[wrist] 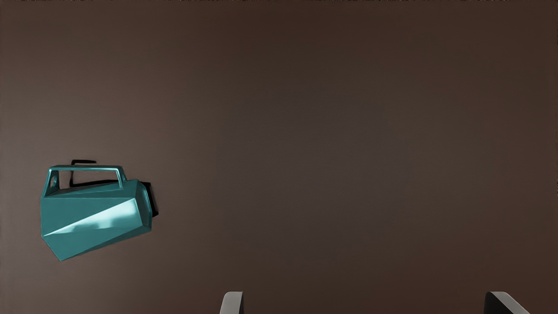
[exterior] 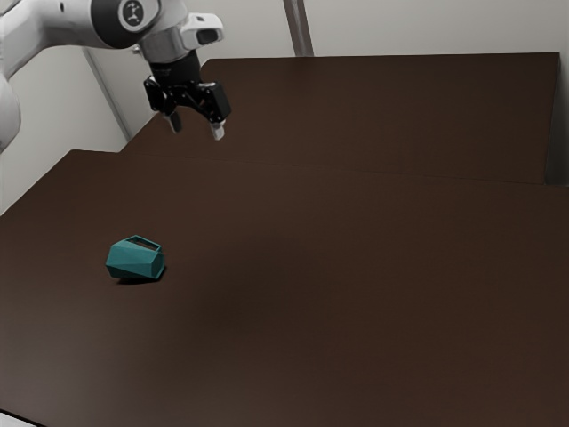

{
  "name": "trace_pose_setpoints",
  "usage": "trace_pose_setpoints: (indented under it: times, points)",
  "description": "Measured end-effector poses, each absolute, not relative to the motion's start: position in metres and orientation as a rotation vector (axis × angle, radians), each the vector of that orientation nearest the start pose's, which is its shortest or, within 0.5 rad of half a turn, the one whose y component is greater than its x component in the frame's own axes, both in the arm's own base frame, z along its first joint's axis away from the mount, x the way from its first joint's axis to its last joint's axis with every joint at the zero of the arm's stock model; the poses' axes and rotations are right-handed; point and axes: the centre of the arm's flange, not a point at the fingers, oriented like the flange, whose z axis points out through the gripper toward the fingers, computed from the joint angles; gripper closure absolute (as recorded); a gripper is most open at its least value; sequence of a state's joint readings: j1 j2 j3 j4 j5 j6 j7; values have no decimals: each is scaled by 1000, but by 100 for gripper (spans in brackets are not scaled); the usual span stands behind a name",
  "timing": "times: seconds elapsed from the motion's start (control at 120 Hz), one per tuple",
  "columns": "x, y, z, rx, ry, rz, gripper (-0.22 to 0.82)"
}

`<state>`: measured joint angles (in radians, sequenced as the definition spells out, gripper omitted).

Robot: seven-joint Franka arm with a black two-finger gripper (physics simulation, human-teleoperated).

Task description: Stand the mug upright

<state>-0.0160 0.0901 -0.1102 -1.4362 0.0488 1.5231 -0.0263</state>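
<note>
teal mug (exterior: 133,261) (a faceted one) lies on its side, table (exterior: 356,294) beneath.

the blue-green mug (wrist: 93,216) has flat, pointy sides and a boxy handle (wrist: 87,167). it is tipped over on its side on the brown table (exterior: 338,294), near the exterior view's left.

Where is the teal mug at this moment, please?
The teal mug lies tipped on the brown table, at the exterior view's left, apart from the open gripper.
</note>
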Motion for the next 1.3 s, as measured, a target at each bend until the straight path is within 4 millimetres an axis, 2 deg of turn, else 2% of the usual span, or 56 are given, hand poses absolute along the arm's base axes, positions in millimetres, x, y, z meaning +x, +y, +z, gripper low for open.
trace_pose_setpoints:
  times: [0.333,0.45,0.7,0.792,0.875,1.008,1.167,1.3]
  points:
    - [569,-54,637,-3111,47,-12,0]
    - [570,-42,624,-3171,-20,27,0]
    - [574,28,564,-3309,-334,215,0]
    - [576,47,541,-3349,-380,265,0]
    - [581,66,518,-3399,-368,290,0]
    - [583,107,495,-3485,-299,268,0]
    - [580,149,476,-3565,-167,209,0]
    - [572,193,458,-3626,-97,158,0]
